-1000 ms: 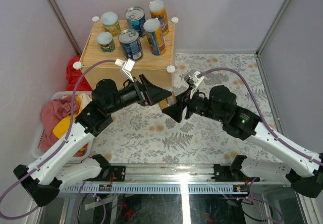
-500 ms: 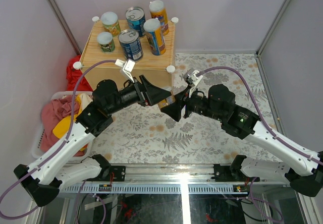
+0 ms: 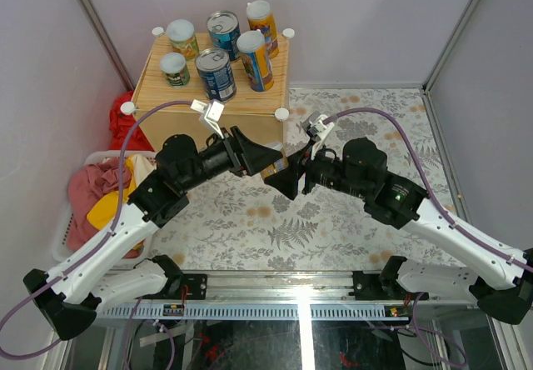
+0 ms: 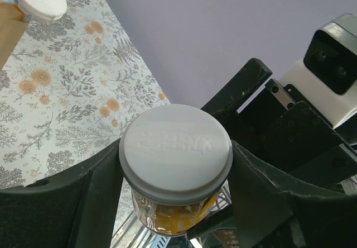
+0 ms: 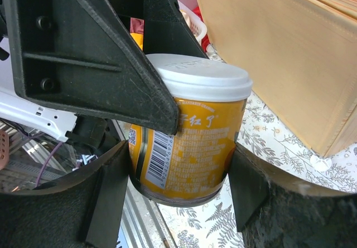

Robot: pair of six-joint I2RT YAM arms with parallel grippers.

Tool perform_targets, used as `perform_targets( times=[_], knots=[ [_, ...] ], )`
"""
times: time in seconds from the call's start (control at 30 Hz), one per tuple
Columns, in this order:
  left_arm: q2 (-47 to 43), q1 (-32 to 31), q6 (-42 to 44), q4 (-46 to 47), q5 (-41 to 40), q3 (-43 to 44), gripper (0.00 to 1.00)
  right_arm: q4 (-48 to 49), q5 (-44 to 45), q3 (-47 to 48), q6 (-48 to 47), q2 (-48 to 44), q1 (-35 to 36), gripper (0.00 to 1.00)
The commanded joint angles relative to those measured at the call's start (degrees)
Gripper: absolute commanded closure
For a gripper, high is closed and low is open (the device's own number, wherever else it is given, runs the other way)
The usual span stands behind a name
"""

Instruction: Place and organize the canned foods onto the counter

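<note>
The left tool (image 4: 176, 157) had just clamped from wide onto the yellow can (image 4: 175, 139), which the right tool (image 5: 177, 184) gripped too (a handover, probably, toward the left arm). Beyond both, six cans (image 3: 216, 73) stood on the worktop (image 3: 154, 87).

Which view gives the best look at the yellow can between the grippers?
The right wrist view: the yellow can sits mid-frame side-on, label, barcode and white lid visible. The left wrist view shows mainly the lid from above. The top external view catches only a sliver.
</note>
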Motion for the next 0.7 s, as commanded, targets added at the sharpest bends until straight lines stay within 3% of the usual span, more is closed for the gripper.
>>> perform_targets(
  times=[0.0, 0.07, 0.17, 0.23, 0.3, 0.47, 0.67],
  knots=[
    [-1.0, -1.2, 2.4, 5.9, -1.7, -0.9, 0.75, 7.7, -2.6, 4.0, 1.7, -0.3, 0.3, 0.81],
    [-1.5, -1.5, 3.0, 6.3, -2.6, -1.3, 0.81, 7.0, -2.1, 3.9, 1.8, -0.4, 0.4, 0.69],
    [-2.5, -1.7, 4.9, 5.4, -5.0, -1.4, 0.99, 6.3, 0.0, 2.8, 2.1, -1.4, 0.3, 0.45],
    [-3.3, -1.9, 6.4, 4.2, -7.1, -1.1, 1.0, 6.1, 1.6, 1.7, 2.3, -2.3, 0.4, 0.3],
    [-4.1, -1.9, 7.9, 3.1, -9.4, -0.4, 1.0, 5.5, 3.2, 1.1, 2.6, -3.0, 0.4, 0.21],
    [-5.7, -2.0, 11.8, 0.2, -15.9, 1.7, 1.0, 4.5, 6.2, -0.5, 2.9, -4.5, 0.3, 0.12],
    [-6.7, -2.0, 16.8, -1.9, -24.1, 4.3, 1.0, 4.1, 8.4, -1.5, 2.9, -5.6, 0.4, 0.11]
  ],
)
